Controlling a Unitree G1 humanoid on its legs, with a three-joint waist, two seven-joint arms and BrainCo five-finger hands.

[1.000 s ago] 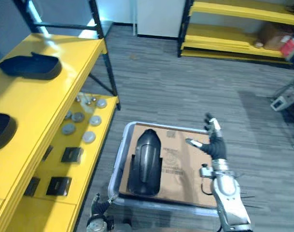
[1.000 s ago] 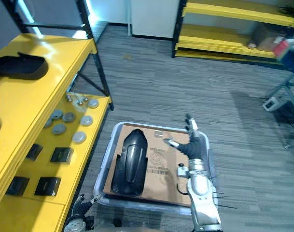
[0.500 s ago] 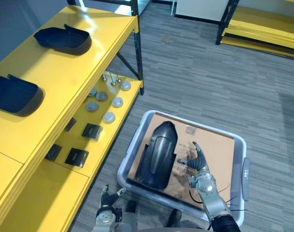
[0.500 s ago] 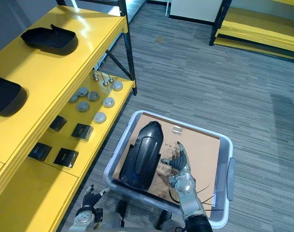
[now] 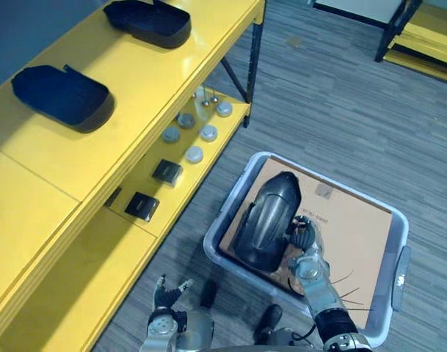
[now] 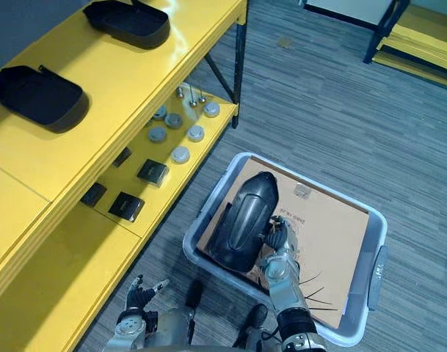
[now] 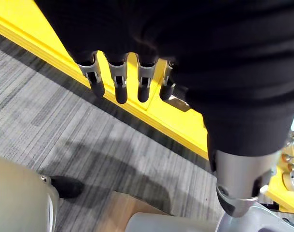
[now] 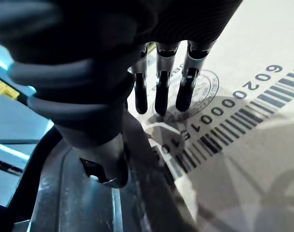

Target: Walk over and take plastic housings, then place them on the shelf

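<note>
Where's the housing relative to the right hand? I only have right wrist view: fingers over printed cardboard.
Observer: A black housing lies on cardboard in the grey bin, directly to the right hand's left.
Operator: Shelf status?
Observer: The yellow shelf top carries a near housing and a far housing.
Operator: Left hand?
Observer: Left hand hangs open and empty beside the shelf edge.

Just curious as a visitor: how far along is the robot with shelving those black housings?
Done: a near housing and a far housing lie on the yellow shelf. In hand: nothing; the right hand is open beside the third housing in the grey bin; left hand open. Left: grasp, lift, shelve it.
</note>
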